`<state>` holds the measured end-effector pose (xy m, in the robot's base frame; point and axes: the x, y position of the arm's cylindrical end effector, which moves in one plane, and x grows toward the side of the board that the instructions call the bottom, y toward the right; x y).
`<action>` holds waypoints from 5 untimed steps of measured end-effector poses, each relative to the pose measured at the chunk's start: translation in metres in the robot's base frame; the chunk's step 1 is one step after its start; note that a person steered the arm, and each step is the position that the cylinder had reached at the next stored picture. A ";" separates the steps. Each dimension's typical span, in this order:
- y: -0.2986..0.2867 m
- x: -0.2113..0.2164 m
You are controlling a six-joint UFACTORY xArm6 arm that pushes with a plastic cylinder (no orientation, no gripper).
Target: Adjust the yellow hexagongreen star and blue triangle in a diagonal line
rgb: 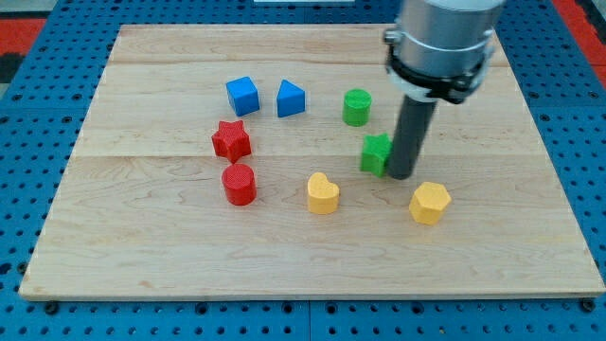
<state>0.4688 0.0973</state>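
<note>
Camera view. The light wooden board (312,256) carries 8 small plastic blocks. My tip (401,176) is the lower end of a straight dark rod; it has no opening mechanism and holds nothing, so it can only push. It stands on the board right of centre, touching or just beside the right face of the green plastic star (376,153). This placement suits a push toward the board's left edge.

The 3 task blocks lie as follows. The green star sits right of the board's centre. The yellow plastic hexagon (429,202) lies below and right of the star, toward the bottom-right corner, apart from my tip. The blue plastic triangle (290,98) lies up and left of the star, nearer the top edge. These 3 already run roughly along 1 diagonal from upper left to lower right; in my judgement only fine correction remains.

Other blocks: blue cube (242,96), green cylinder (357,107), red star (231,140), red cylinder (240,184), yellow heart-shaped block (323,193).
</note>
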 end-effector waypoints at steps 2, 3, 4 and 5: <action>0.055 -0.003; 0.117 0.015; 0.124 0.066; 0.061 0.066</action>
<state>0.5351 0.1581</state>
